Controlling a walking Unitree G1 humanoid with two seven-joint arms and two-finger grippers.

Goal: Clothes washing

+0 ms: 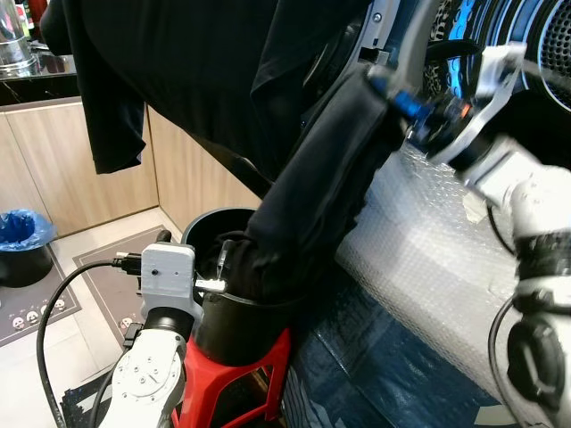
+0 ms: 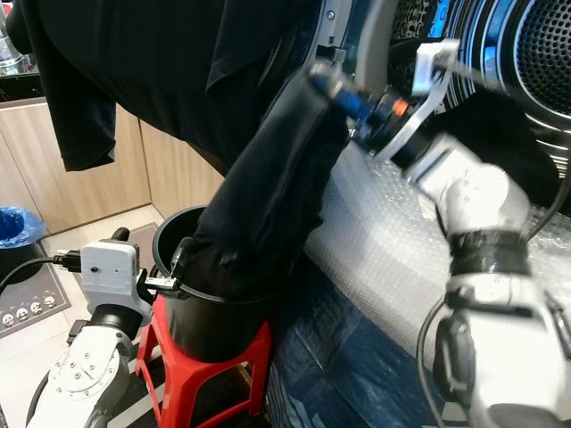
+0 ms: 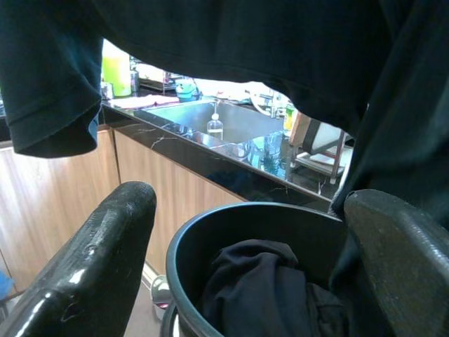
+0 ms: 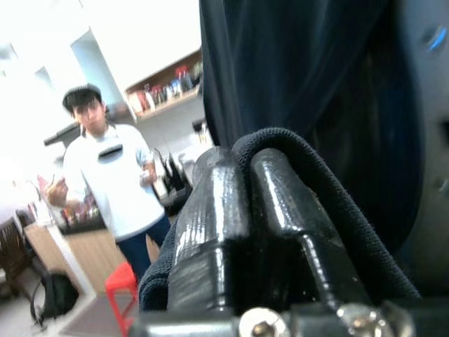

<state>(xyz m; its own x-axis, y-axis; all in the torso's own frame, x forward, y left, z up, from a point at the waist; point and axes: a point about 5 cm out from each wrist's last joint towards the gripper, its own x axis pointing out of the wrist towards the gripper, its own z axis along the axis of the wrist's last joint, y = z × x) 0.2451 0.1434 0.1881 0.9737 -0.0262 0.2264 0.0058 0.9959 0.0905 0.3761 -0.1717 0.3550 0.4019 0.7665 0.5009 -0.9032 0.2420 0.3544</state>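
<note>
Up beside the washer drum (image 2: 535,53), right hand (image 4: 238,175) clamped on black garment (image 2: 268,196), arm raised

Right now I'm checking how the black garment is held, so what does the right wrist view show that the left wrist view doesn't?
Right wrist view only: the right tool shut on a fold of the black garment, with a person and a red stool behind. Left wrist view only: the open left tool at the black bucket, dark clothes bundled inside, and a kitchen sink in a dark countertop beyond. Both: the same black garment hanging overhead.
</note>
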